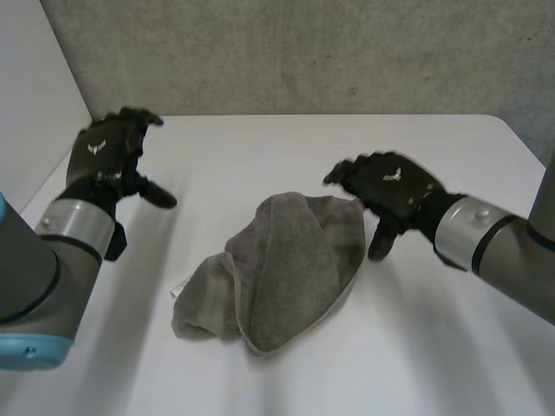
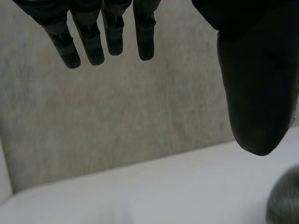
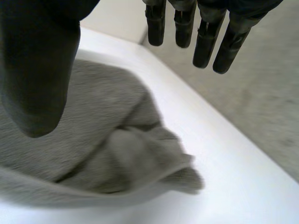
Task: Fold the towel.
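Note:
A grey towel (image 1: 277, 273) lies crumpled in a heap at the middle of the white table (image 1: 260, 147). My right hand (image 1: 390, 186) hovers just right of the towel's far right corner, open, fingers spread and holding nothing. In the right wrist view the towel (image 3: 103, 140) lies under and beyond the thumb (image 3: 37, 70), apart from the fingers (image 3: 205, 42). My left hand (image 1: 108, 156) is raised at the table's far left, well away from the towel, open and empty. Its wrist view has straight fingers (image 2: 93, 42), the thumb (image 2: 257, 93), and a bit of towel (image 2: 285, 196).
A grey wall (image 1: 303, 52) stands behind the table's far edge. A white panel (image 1: 35, 87) closes off the left side. Bare tabletop (image 1: 416, 347) surrounds the towel on all sides.

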Robot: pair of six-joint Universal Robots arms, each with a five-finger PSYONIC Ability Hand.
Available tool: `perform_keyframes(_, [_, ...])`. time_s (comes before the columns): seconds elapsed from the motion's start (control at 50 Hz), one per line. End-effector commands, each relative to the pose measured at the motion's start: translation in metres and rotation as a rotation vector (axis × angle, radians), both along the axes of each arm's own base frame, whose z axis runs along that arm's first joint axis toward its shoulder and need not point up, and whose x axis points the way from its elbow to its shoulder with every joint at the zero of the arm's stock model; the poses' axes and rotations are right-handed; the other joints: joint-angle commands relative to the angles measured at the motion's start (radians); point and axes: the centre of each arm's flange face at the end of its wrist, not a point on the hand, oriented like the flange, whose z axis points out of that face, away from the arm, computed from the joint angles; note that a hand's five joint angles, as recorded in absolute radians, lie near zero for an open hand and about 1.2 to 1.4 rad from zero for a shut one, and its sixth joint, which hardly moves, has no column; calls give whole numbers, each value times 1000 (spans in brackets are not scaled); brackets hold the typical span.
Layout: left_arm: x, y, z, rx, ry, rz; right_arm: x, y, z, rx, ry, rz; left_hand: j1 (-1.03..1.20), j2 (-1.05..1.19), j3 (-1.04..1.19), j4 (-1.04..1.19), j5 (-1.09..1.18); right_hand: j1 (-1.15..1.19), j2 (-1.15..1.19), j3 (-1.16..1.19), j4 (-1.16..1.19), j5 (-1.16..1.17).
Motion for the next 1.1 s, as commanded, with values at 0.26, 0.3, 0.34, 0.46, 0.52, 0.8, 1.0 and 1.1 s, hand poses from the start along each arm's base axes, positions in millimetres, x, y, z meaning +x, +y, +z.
perform_keyframes(0.26, [-17,29,107,76,-97,-110,-34,-30,97,-173,-289,-437,-88,-63,-74,-74,-52,-67,-80,-85,-88,-66])
perform_keyframes(0.3, [-17,28,105,95,-99,-110,-36,-30,99,-175,-289,-443,-88,-63,-74,-74,-52,-67,-80,-85,-88,-66])
perform_keyframes(0.34, [-18,28,101,121,-106,-111,-37,-31,99,-176,-289,-446,-88,-63,-74,-74,-52,-67,-80,-85,-88,-66])
perform_keyframes(0.46, [-21,28,90,180,-127,-122,-38,-30,98,-163,-278,-455,-88,-63,-74,-74,-52,-67,-80,-85,-88,-66])
perform_keyframes(0.52, [-22,28,86,193,-132,-123,-38,-28,96,-149,-272,-458,-88,-63,-74,-74,-52,-67,-80,-85,-88,-66])
perform_keyframes(0.8, [-22,25,83,202,-133,-117,-38,-26,95,-133,-256,-453,-88,-63,-74,-74,-52,-67,-80,-85,-88,-66])
perform_keyframes(1.0, [-26,25,84,184,-144,-144,-35,-23,95,-201,-103,-380,-74,-48,-59,-59,-38,-67,-80,-85,-88,-66])
perform_keyframes(1.1, [-36,19,69,172,-227,-216,-29,-16,77,-201,70,-275,-53,-27,-39,-39,-17,-67,-80,-85,-88,-66])
